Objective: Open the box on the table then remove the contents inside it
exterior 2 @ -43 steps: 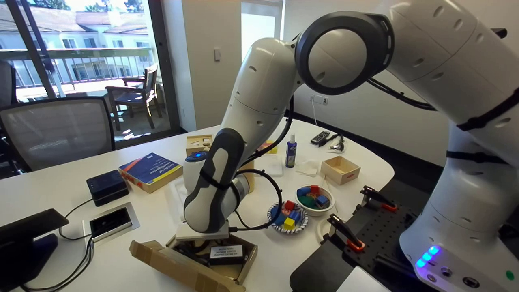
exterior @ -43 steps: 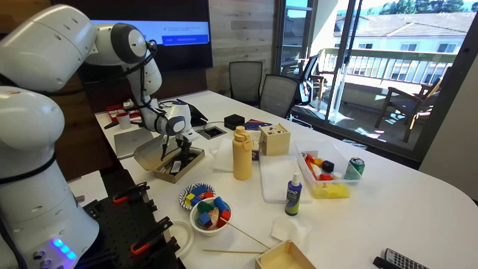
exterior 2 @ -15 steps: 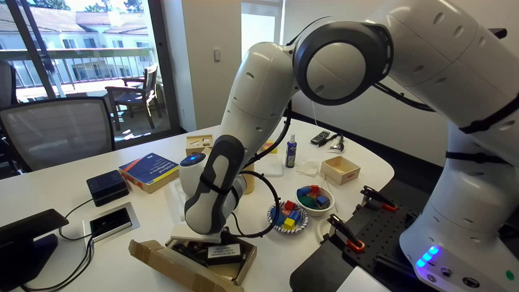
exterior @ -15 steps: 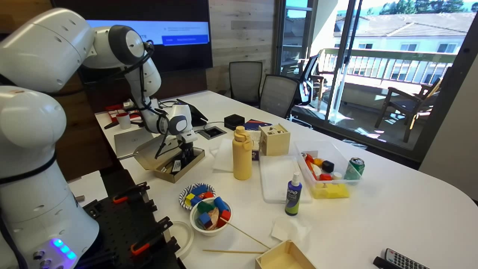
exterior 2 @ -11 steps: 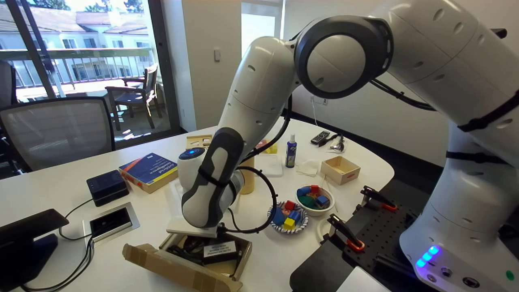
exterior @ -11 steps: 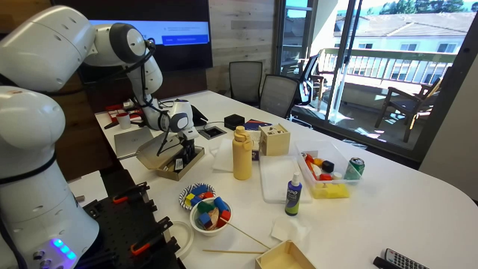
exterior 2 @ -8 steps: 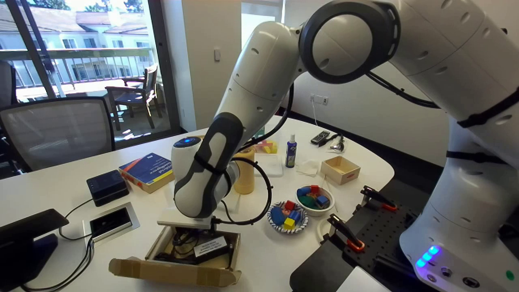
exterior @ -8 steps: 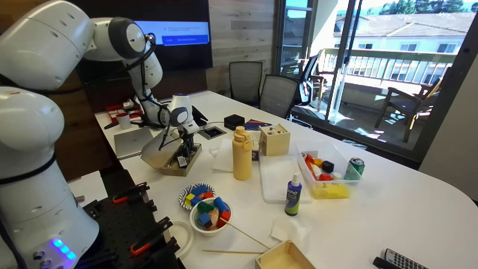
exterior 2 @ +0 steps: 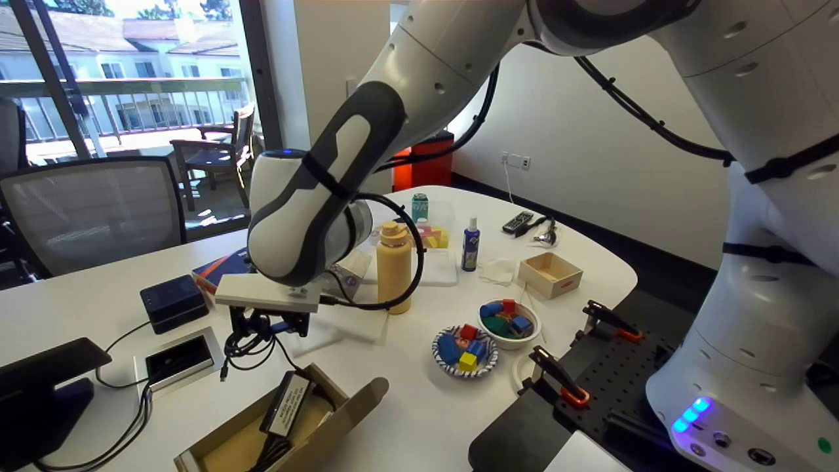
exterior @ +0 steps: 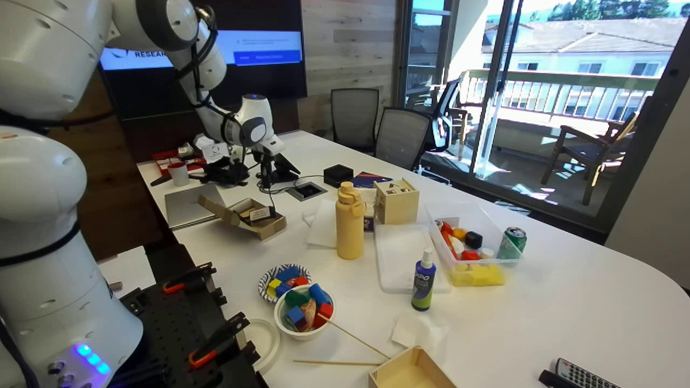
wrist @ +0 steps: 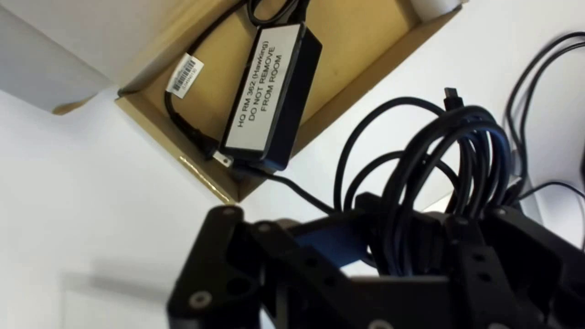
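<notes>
Clutching a wad of cable [wrist: 473, 169] in the gripper [wrist: 411, 228] over the table [exterior: 512, 328], trailing 1 strand [wrist: 301, 189] to the power brick [wrist: 265, 89] in the open box [wrist: 374, 73] (wrist-view 11 o'clock).

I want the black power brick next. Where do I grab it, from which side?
Once the claw releases the coiled cable, I'd grip the brick mid-length, across its narrow width, straight down from above: it lies label-up in the open box, with box floor showing beside both long sides there, while one end crowds a corner.
</notes>
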Controlling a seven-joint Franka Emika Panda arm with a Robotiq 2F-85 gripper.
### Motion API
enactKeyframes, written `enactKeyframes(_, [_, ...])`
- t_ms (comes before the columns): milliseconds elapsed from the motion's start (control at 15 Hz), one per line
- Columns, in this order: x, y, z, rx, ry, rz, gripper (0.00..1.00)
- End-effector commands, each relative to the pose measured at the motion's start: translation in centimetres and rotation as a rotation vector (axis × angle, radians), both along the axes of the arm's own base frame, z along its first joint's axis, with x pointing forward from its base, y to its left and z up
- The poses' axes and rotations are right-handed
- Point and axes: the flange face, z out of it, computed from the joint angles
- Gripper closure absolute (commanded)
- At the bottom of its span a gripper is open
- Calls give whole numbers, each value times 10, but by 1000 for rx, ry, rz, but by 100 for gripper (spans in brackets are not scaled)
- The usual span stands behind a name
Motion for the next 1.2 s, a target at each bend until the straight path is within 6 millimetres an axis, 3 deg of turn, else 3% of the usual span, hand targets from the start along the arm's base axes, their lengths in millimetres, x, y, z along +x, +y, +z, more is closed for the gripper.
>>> enactKeyframes(0, [-2,-18,65,25,-88,33,100])
enactKeyframes(467, [30,-55,161,82,-402,-28,100])
enactKeyframes(800, [56,-93,190,55,-590,-85,100])
enactKeyframes(1133, [68,-122,198,-70,-683,-124,100])
